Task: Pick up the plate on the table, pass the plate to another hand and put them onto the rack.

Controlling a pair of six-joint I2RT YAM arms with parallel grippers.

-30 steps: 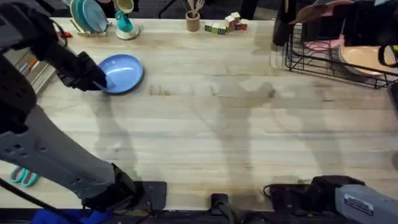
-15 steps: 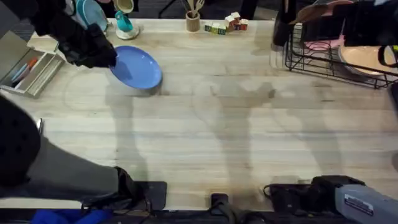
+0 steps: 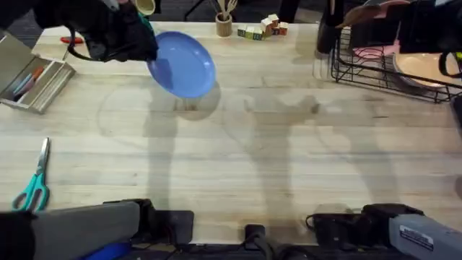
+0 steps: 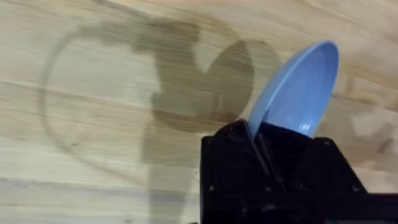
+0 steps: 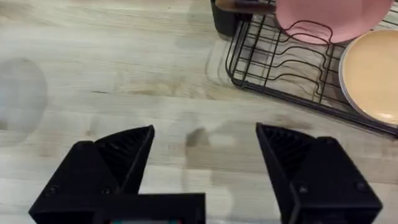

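Since a second ago your left hand (image 3: 148,52) has carried the plate (image 3: 183,63) up off the surface (image 3: 274,159) and inward, from the far-left edge toward about 11 o'clock in the overhead view, and the arm now sits higher and further back, uncovering a grey tray of pens (image 3: 32,76) at 10 o'clock and a pair of teal-handled scissors (image 3: 32,186) at 8 o'clock. You see the plate held tilted above the wood, its shadow lying on the planks just beneath it. From the left wrist camera the hand (image 4: 261,140) is clamped on the plate (image 4: 298,90) at its near rim, the blue disc standing edge-up and leaning away from the fingers. Your right hand (image 5: 205,155) hangs spread wide and empty over bare wood, close to the rack (image 5: 280,68). In the overhead view the rack (image 3: 375,72) stands at 2 o'clock, well apart from the held plate. A pink plate (image 5: 329,18) stands in the rack's dividers and a peach-orange plate (image 5: 373,74) lies beside it in the rack. Along the far edge at 12 o'clock you have a small cup of wooden sticks (image 3: 224,22) and some coloured blocks (image 3: 261,29).
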